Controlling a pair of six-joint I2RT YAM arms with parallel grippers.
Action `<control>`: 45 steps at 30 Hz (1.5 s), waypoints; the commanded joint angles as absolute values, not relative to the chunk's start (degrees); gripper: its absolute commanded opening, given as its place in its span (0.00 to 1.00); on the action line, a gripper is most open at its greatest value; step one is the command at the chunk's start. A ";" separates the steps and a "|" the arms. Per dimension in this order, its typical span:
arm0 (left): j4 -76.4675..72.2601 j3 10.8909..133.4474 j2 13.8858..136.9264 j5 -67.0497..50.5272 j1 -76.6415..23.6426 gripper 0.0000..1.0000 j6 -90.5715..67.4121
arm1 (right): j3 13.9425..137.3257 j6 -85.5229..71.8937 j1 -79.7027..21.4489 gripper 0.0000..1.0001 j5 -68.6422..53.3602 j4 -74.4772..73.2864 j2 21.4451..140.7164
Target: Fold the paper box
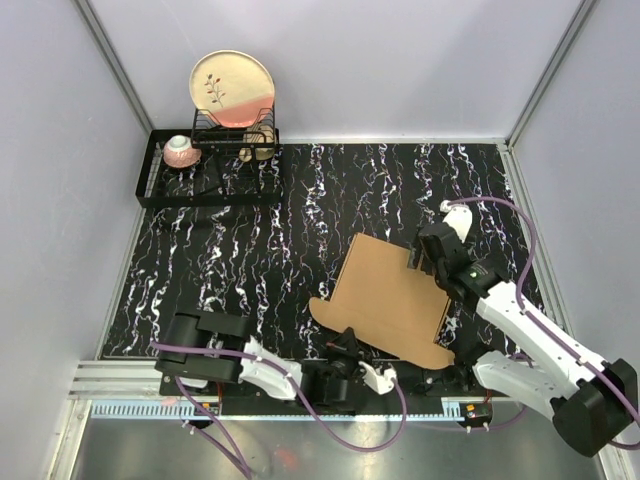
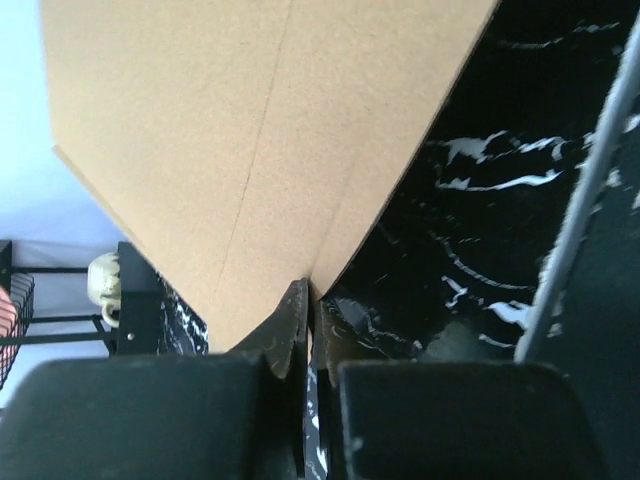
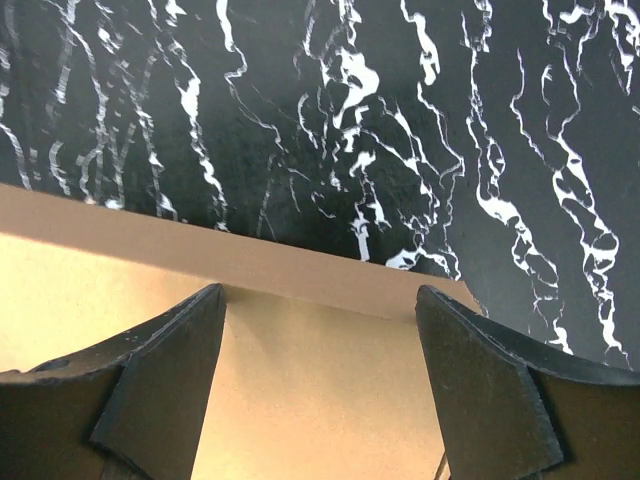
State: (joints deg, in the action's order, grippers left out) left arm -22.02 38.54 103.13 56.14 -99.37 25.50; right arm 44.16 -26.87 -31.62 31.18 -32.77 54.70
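Observation:
The paper box [image 1: 392, 296] is a partly folded brown cardboard sheet with flaps, lying on the black marbled table right of centre. My left gripper [image 1: 346, 344] is at its near left edge. In the left wrist view the jaws [image 2: 307, 297] are closed to a thin slit on the sheet's edge, and the cardboard [image 2: 230, 150] with one crease rises away from them. My right gripper [image 1: 421, 258] is at the sheet's far right corner. In the right wrist view it [image 3: 320, 292] is open, with both fingers over the cardboard [image 3: 310, 400] just short of a folded-up flap strip [image 3: 250, 262].
A black dish rack [image 1: 210, 175] stands at the back left with an upright cream-and-pink plate [image 1: 232, 88], a pink bowl [image 1: 182, 151] and a mug [image 1: 260, 143]. Grey walls close in the sides and back. A metal rail [image 1: 120, 378] runs along the near edge.

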 commanded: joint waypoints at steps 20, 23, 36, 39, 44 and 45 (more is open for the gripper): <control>-18.65 38.05 71.03 64.16 -95.98 0.67 10.93 | 36.56 -36.74 -30.15 0.83 19.25 -20.13 70.84; -11.62 38.06 65.31 64.51 -96.94 0.62 0.19 | 36.74 -37.26 -30.06 0.82 18.11 -19.34 71.98; 6.76 31.90 61.88 81.19 -104.33 0.58 -32.51 | 34.72 -38.94 -30.67 0.79 17.05 -16.97 69.00; 7.65 31.90 60.30 83.40 -104.24 0.59 -32.09 | 36.29 -38.41 -30.67 0.79 16.79 -19.06 68.73; 6.67 31.38 61.17 81.13 -103.45 0.58 -32.07 | 37.70 -38.76 -30.67 0.80 14.51 -18.28 71.53; 7.81 31.55 61.95 80.43 -103.45 0.56 -35.04 | 37.88 -38.93 -30.67 0.80 14.15 -18.28 72.41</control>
